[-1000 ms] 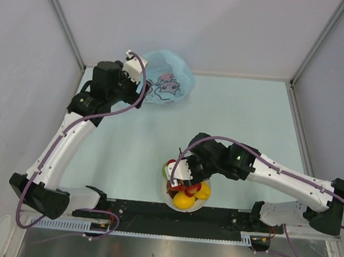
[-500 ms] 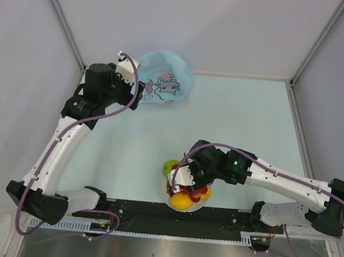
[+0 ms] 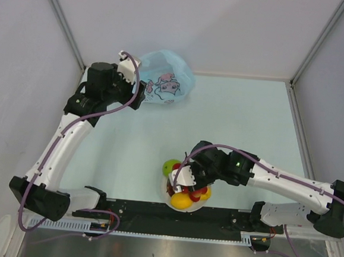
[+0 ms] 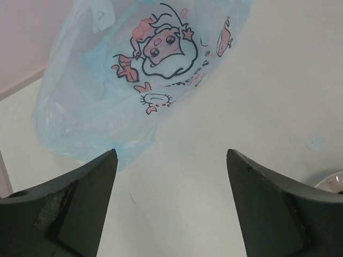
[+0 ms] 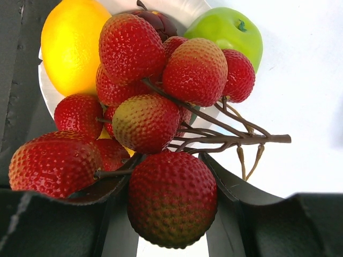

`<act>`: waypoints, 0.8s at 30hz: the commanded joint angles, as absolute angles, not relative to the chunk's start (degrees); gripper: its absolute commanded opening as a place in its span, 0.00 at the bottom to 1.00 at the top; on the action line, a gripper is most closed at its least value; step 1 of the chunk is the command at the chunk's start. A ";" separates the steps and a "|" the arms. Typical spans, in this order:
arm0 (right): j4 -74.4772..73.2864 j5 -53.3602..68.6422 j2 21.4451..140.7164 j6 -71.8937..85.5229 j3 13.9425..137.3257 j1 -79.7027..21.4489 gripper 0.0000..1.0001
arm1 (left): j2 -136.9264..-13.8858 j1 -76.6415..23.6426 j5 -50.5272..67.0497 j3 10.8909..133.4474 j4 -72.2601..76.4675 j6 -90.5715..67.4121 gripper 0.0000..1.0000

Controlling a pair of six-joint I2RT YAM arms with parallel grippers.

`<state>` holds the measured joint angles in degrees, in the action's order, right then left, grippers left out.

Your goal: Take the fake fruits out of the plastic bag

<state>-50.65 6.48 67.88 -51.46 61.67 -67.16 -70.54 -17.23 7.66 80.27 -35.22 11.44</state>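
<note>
The light-blue plastic bag (image 3: pixel 167 80) with the pink cartoon print lies at the far left; it fills the upper left wrist view (image 4: pixel 134 80). My left gripper (image 3: pixel 140 95) is open and empty just beside the bag's near edge (image 4: pixel 171 155). My right gripper (image 3: pixel 183 180) is shut on one berry of the bunch of red bumpy fruits (image 5: pixel 161 96), holding it over the white bowl (image 3: pixel 169 201). A yellow lemon (image 5: pixel 69 45), a green apple (image 5: pixel 233 32) and a dark red fruit (image 5: pixel 155 19) lie under the bunch. What is inside the bag is hidden.
The white bowl's rim (image 5: pixel 48 93) stands close to the black rail at the table's near edge (image 3: pixel 213 215). Grey walls close the table on the left, back and right. The bowl's edge shows at the lower right of the left wrist view (image 4: pixel 332 182).
My right gripper has moved down and toward the near edge with the red bunch, uncovering the green apple. My left gripper has shifted slightly left beside the bag.
</note>
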 commanded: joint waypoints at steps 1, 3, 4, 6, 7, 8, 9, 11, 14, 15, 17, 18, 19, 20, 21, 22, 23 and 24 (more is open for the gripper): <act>-50.10 6.33 65.65 -51.94 61.44 -67.50 0.46 | -71.54 -16.79 9.75 82.62 -34.28 10.11 0.88; -49.92 6.42 65.48 -51.94 61.26 -67.50 0.50 | -72.07 -16.70 10.11 82.88 -34.19 10.02 0.88; -49.83 6.33 65.48 -51.94 61.26 -67.50 0.51 | -72.24 -16.70 10.11 82.97 -34.19 10.02 0.88; -49.57 5.89 65.57 -51.94 61.17 -67.50 0.55 | -72.68 -16.70 10.37 83.23 -34.19 10.02 0.88; -49.48 5.89 65.48 -51.86 61.17 -67.50 0.56 | -72.77 -16.70 10.55 83.32 -34.10 9.85 0.88; -49.40 5.63 65.48 -51.86 61.17 -67.50 0.59 | -72.86 -16.70 10.63 83.41 -34.10 9.76 0.88; -49.22 5.45 65.48 -51.86 61.08 -67.50 0.61 | -73.12 -16.70 10.81 83.50 -34.19 9.76 0.88; -49.04 5.27 65.65 -51.59 61.00 -67.50 0.62 | -73.30 -16.70 11.07 83.50 -34.10 9.67 0.88; -48.78 5.27 65.83 -51.59 60.82 -67.50 0.62 | -73.48 -16.70 11.34 83.41 -33.93 9.58 0.88; -48.78 5.19 65.83 -51.59 60.91 -67.59 0.62 | -73.48 -16.70 11.34 83.41 -33.84 9.58 0.88; -48.69 4.84 65.83 -51.68 60.82 -67.50 0.62 | -73.48 -16.70 11.43 83.32 -33.75 9.58 0.88; -48.95 4.75 65.83 -51.77 60.82 -67.50 0.62 | -73.56 -16.70 11.34 83.23 -33.84 9.58 0.87; -48.87 4.66 66.00 -51.77 60.82 -67.50 0.62 | -73.56 -16.70 11.34 83.15 -33.66 9.49 0.88; -48.87 4.66 65.92 -51.77 60.82 -67.41 0.63 | -73.56 -16.70 11.34 83.06 -33.66 9.58 0.88; -48.87 4.66 66.00 -51.59 60.82 -67.50 0.62 | -73.65 -16.70 11.51 82.88 -33.58 9.58 0.88; -48.87 4.83 66.09 -51.68 60.82 -67.41 0.63 | -73.65 -16.79 11.51 82.79 -33.57 9.58 0.88; -48.87 4.83 66.18 -51.59 60.82 -67.41 0.63 | -73.65 -16.70 11.60 82.71 -33.66 9.58 0.87; -48.78 4.83 66.18 -51.50 60.91 -67.41 0.63 | -73.74 -16.70 11.60 82.79 -33.66 9.58 0.88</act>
